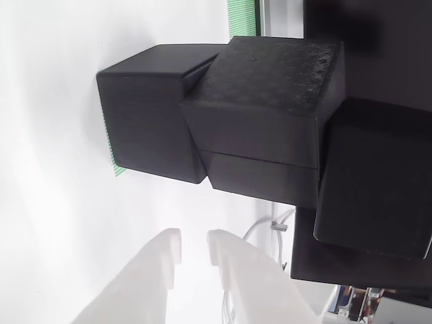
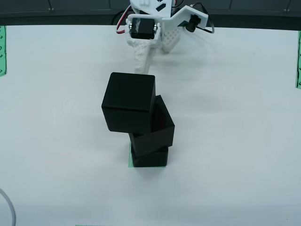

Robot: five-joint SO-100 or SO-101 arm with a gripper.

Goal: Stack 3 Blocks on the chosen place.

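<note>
Three black blocks stand in a crooked stack in the view from above: the bottom block, a twisted middle block, and a top block overhanging to the left. The bottom one rests on the chosen place, whose green striped edge peeks out at its left. My gripper hangs just behind the stack, apart from it. In the view that rides on the gripper, the bottom block, middle block and top block run left to right, with the chosen place under the first. The gripper shows a small empty gap.
Green strips with black marks lie at the left edge and right edge of the white table. A white cable curls at the bottom left. A large black panel stands behind the stack in the gripper view.
</note>
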